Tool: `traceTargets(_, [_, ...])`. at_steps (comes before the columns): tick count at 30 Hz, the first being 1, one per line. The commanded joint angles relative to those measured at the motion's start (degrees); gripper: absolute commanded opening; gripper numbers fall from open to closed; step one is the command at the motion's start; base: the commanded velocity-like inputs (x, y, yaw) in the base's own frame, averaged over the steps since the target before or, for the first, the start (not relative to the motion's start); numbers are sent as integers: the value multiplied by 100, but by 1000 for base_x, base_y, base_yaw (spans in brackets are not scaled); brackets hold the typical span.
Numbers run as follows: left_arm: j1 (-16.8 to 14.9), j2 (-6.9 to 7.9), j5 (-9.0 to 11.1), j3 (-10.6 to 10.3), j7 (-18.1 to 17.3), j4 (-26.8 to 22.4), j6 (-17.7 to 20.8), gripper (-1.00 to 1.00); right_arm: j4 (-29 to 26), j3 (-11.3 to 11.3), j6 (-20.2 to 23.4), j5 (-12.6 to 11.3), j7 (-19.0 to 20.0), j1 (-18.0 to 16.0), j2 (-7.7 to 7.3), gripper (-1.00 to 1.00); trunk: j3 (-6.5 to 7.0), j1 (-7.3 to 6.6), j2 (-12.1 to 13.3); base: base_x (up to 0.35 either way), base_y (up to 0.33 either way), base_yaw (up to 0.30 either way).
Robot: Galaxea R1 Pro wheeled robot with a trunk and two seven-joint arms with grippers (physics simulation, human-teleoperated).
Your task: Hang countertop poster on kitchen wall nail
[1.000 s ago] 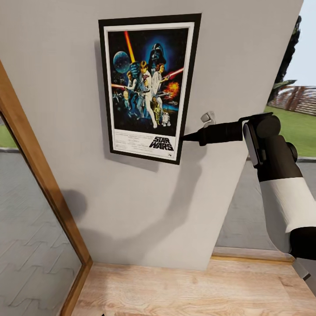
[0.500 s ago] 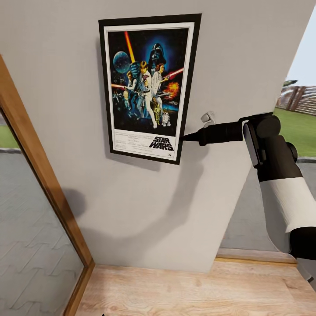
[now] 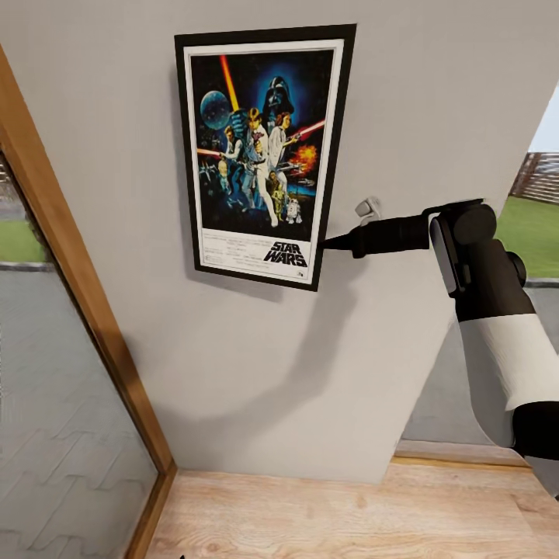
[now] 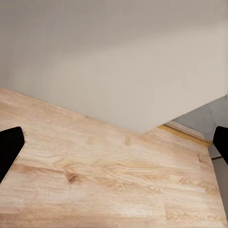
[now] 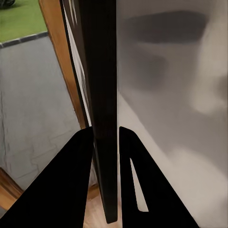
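The Star Wars poster (image 3: 260, 155), black-framed with a white border, stands upright in front of the light-grey wall (image 3: 435, 116). My right gripper (image 3: 326, 243) is shut on its lower right edge, the arm reaching in from the right. In the right wrist view the frame edge (image 5: 102, 95) runs between the two black fingers (image 5: 71, 166), with the wall close behind it; whether they touch I cannot tell. A small wall hook can be made out just right of the frame. My left gripper (image 4: 114, 147) hangs open over the wooden floor (image 4: 109, 175), holding nothing.
A wooden door frame (image 3: 78, 310) slants along the left, with glass and grey paving (image 3: 54, 435) beyond it. Light wooden floor (image 3: 349, 520) lies at the wall's foot. Right of the wall, an opening shows grass (image 3: 536, 233) outside.
The view has shifted: the door frame and the wall's right edge slid rightwards in the picture. Poster and right arm keep the same place, gripper still shut on the frame.
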Motion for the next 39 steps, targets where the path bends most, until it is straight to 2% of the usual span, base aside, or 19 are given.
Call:
traceTargets(1, [-5,1,46,-48,-12,3,-23,100,-2,2,46,31,50,-9,-1,-100,-13,4,-13,1,119,0])
traceTargets(18, [-5,1,46,-48,-16,3,-23,100,-2,2,46,31,50,-9,-1,-100,-13,4,-13,0,18,0])
traceTargets(31, [-5,1,46,-48,-13,3,-23,100,-2,2,46,31,50,-9,-2,-100,-13,4,-13,121,0,0])
traceTargets(33, [61,-49,63,-40,-18,-6,-23,100,-38,-13,29,43,34,-17,-1,-100,-13,4,-13,0,0,0])
traceTargets(39, [66,-50,63,-40,-17,-6,-23,100,-37,-14,29,44,34,-17,-1,-100,-13,4,-13,0,0,0])
